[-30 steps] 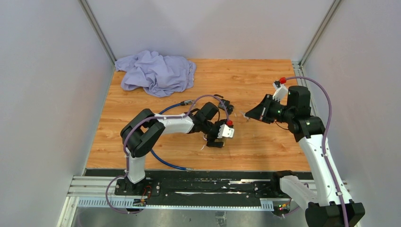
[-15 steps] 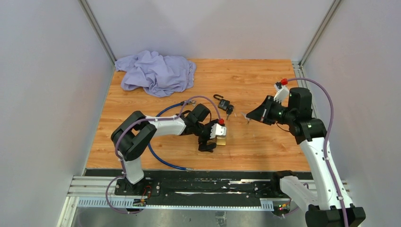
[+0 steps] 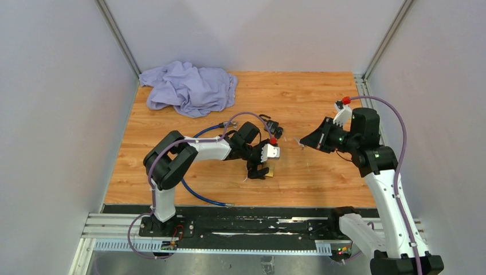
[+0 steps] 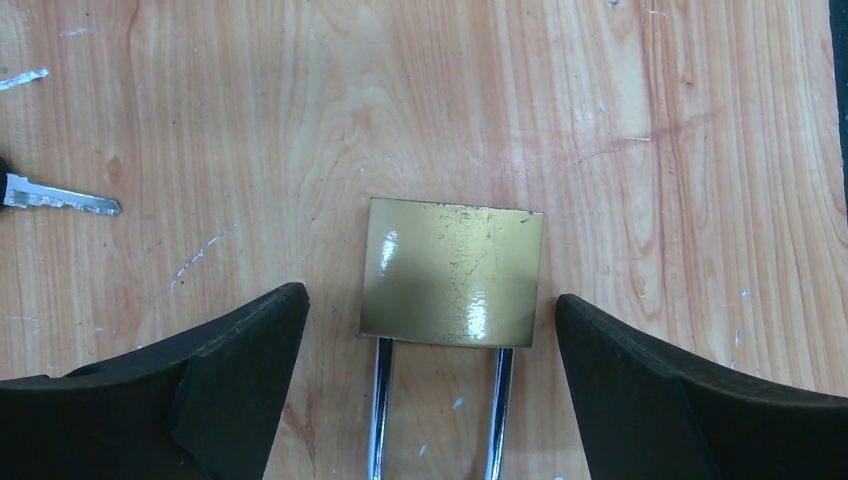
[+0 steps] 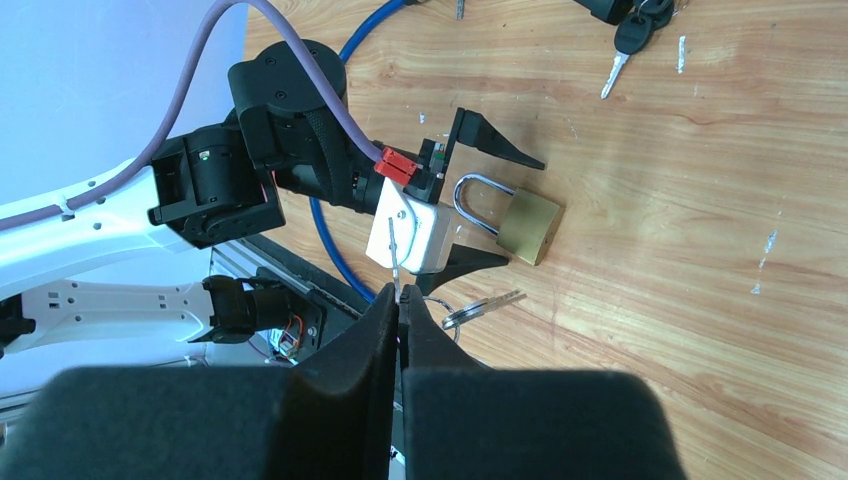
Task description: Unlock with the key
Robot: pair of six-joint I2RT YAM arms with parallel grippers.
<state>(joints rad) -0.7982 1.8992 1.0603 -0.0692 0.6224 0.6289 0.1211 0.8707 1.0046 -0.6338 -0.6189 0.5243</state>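
Black-fingered left gripper (image 4: 430,297) stands spread wide astride the brass padlock (image 4: 452,272), not touching it, the lock lying flat on the wooden table (image 3: 321,97) with its shackle toward the wrist, while the right gripper (image 5: 400,300), well apart, pinches a silver key (image 5: 394,245).

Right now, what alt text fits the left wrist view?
A brass padlock lies flat on the wooden table between the black fingers of the open left tool, touching neither, its shackle toward the camera. A key blade shows at the left edge.
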